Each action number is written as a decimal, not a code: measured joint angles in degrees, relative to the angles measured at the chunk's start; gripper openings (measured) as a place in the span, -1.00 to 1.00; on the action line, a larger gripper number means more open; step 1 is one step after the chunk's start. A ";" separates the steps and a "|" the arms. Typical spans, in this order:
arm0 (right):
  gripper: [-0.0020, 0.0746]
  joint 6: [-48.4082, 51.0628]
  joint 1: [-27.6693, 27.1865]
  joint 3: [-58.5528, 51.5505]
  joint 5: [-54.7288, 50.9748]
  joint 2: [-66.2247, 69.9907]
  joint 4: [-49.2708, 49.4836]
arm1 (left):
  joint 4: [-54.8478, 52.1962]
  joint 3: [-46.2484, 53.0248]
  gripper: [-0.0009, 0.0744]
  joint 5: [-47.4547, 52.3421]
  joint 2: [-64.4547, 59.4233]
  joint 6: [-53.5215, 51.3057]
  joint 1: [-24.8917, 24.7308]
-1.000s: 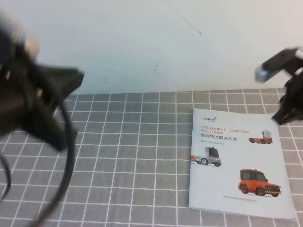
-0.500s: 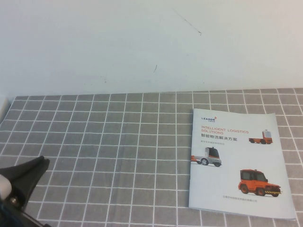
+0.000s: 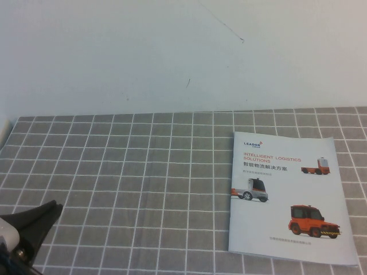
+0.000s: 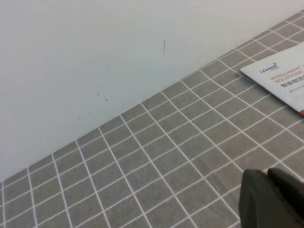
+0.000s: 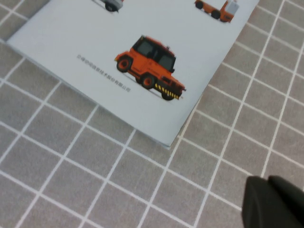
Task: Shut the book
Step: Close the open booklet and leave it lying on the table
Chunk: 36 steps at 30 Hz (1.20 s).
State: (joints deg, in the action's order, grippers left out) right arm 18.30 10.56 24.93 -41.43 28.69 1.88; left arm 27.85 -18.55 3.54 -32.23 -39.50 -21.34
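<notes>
a closed book (image 3: 289, 195) lay flat on the right side of a grey tiled table (image 3: 143, 172), pale cover up, printed with orange text and three small vehicles. a plain white wall (image 3: 143, 57) rose behind the table. the left gripper (image 3: 49, 213), a dark wedge, poked in at the near left corner, well apart from the book.

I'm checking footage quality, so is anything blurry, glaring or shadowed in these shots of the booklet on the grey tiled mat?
High view: even light, no glare on the white booklet with orange vehicles; the black left gripper, at the near left, is soft-edged. Left wrist view: grey tiles sharp, that gripper blurred. Right wrist view: booklet crisp, faint edge shadow; right gripper near its corner, defocused.
</notes>
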 joint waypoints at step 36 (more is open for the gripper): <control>-0.95 -0.97 0.00 -1.92 -1.65 -7.12 0.46 | 0.00 1.05 -0.99 3.70 5.83 0.11 1.59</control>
State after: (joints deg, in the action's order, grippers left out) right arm 17.34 10.56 23.01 -43.08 21.57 2.34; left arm 27.85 -17.50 7.24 -26.40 -39.38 -19.75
